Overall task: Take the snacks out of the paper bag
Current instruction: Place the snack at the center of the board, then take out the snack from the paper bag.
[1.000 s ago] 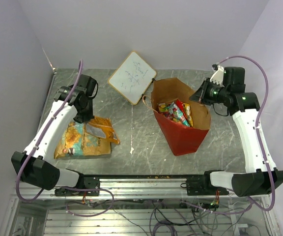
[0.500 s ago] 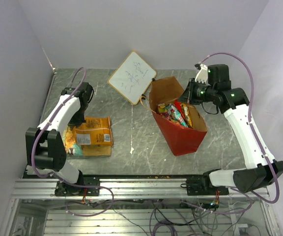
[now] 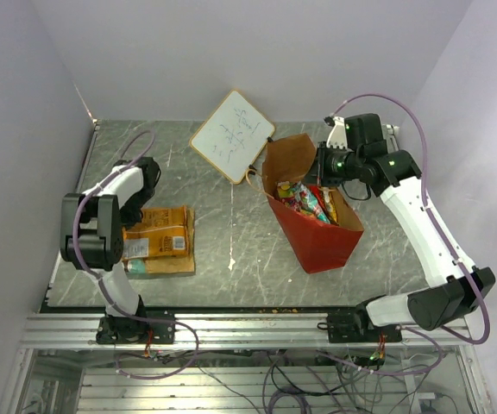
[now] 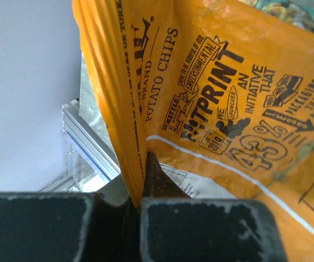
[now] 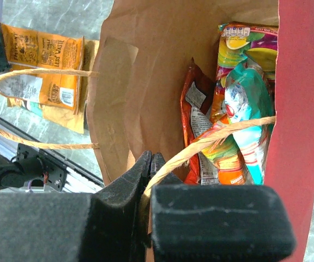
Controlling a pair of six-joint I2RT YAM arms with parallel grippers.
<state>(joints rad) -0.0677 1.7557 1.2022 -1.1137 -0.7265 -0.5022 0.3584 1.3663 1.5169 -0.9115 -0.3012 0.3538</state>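
Two packets at most are out so far, so the task is at an early stage. The orange potato chips packet (image 3: 158, 233) lies on the table (image 3: 248, 233) at the left, well apart from the bag. It seems to have a second packet (image 3: 152, 266) under it, teal and tan at the edge. I can't tell whether that is one packet or more.

The left gripper (image 4: 146, 164) has its jaws clamped on the folded edge of the orange packet, and the foil crease runs right between the fingers. My guess is that this one is placed but not yet released.

The paper bag (image 3: 322, 241) stands upright at centre right, red outside and brown kraft inside, with its mouth open. Most of the snacks (image 3: 305, 200) are inside it, piled against the far red wall. The right wrist view shows a teal packet (image 5: 247, 103), a red-orange packet (image 5: 198, 125) and a yellow and purple packet (image 5: 249, 43), probably with more beneath.

The right gripper (image 5: 151, 161) is at the bag's back rim with its jaws closed tight. A twisted handle (image 5: 217, 139) crosses its fingers, but I can't tell whether it pinches the handle, the paper, or nothing.

A whiteboard (image 3: 231, 134) lies behind the bag, not part of the task.

What's left is to let go of the orange packet, then pull out the rest one at a time. The bag looks light and could tip or drag.
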